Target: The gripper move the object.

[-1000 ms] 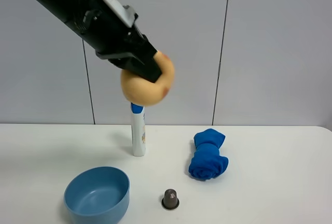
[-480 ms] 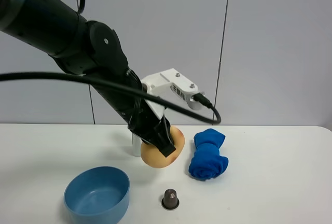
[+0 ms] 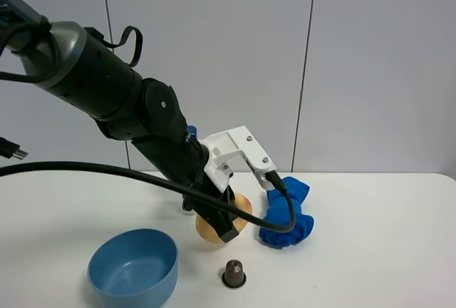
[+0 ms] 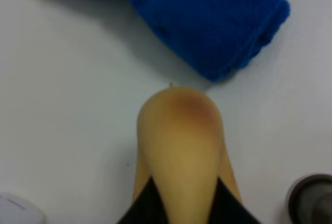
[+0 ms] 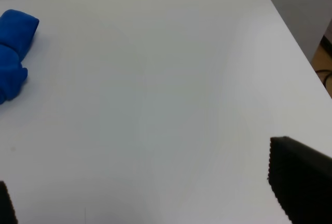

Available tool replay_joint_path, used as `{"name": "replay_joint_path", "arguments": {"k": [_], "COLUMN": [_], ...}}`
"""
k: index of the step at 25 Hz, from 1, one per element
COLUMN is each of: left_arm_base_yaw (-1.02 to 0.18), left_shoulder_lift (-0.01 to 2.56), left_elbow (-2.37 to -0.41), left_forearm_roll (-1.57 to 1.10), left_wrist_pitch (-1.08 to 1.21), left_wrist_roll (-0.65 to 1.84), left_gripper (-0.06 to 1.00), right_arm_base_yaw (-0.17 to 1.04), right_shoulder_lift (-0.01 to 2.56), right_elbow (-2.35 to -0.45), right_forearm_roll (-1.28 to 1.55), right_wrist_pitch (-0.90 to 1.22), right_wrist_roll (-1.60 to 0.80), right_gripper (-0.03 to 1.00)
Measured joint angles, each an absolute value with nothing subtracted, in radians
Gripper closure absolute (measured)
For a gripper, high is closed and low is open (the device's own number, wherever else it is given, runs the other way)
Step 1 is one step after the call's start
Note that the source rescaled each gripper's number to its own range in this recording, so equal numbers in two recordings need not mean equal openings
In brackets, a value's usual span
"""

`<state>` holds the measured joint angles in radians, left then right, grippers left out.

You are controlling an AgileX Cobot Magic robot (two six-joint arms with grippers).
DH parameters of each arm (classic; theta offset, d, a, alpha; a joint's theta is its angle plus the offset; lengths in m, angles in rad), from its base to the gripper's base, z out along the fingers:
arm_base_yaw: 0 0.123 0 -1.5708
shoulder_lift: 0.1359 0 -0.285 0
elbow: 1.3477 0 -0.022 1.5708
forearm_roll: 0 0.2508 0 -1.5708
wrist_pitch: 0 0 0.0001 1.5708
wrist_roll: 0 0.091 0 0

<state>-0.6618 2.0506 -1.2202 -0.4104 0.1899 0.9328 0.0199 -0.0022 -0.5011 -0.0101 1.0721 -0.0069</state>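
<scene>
A yellow-orange peach-like fruit (image 3: 207, 229) is held in my left gripper (image 3: 222, 224), which is shut on it. The fruit is down at the table surface, between the blue rolled towel (image 3: 286, 217) and the white tube. I cannot tell whether it touches the table. In the left wrist view the fruit (image 4: 179, 141) sits between the dark fingers, with the towel (image 4: 207, 22) just beyond it. My right gripper (image 5: 150, 198) is open and empty over bare table; both fingers show at the edges. It is out of the exterior view.
A blue bowl (image 3: 133, 267) stands at the front left. A small brown capsule (image 3: 234, 274) sits in front of the fruit and shows in the left wrist view (image 4: 311, 200). The white tube with its blue cap (image 3: 190, 132) is mostly hidden behind the left arm.
My left arm has lowered the fruit from high above the tube down to the table beside the blue towel. The grip stays shut on it.
</scene>
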Motion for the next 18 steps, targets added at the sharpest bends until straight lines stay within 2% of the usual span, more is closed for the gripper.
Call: {"name": "replay_joint_path", "arguments": {"k": [7, 10, 15, 16, 18], "left_arm_base_yaw": [-0.662, -0.662, -0.662, -0.662, -0.662], "left_shoulder_lift": [2.057, 2.057, 2.060, 2.060, 2.060], "left_elbow": [-1.220, -1.220, -1.220, -1.220, -1.220], "left_forearm_roll": [-0.409, -0.409, -0.409, -0.409, -0.409], "left_wrist_pitch": [0.183, 0.183, 0.180, 0.180, 0.181], "left_wrist_roll": [0.938, 0.939, 0.939, 0.939, 0.939], "left_gripper": [0.94, 0.86, 0.35, 0.28, 0.22], "right_arm_base_yaw": [0.020, 0.020, 0.020, 0.020, 0.020], "right_shoulder_lift": [-0.002, -0.002, -0.002, -0.002, -0.002], "right_elbow": [-0.501, -0.501, -0.501, -0.501, -0.501], "right_forearm_roll": [-0.010, -0.010, -0.010, -0.010, -0.010], "right_wrist_pitch": [1.072, 1.072, 1.072, 1.072, 1.072], "right_wrist_roll": [-0.007, -0.007, -0.007, -0.007, -0.007], "right_gripper": [-0.03, -0.03, -0.03, -0.03, -0.03]}}
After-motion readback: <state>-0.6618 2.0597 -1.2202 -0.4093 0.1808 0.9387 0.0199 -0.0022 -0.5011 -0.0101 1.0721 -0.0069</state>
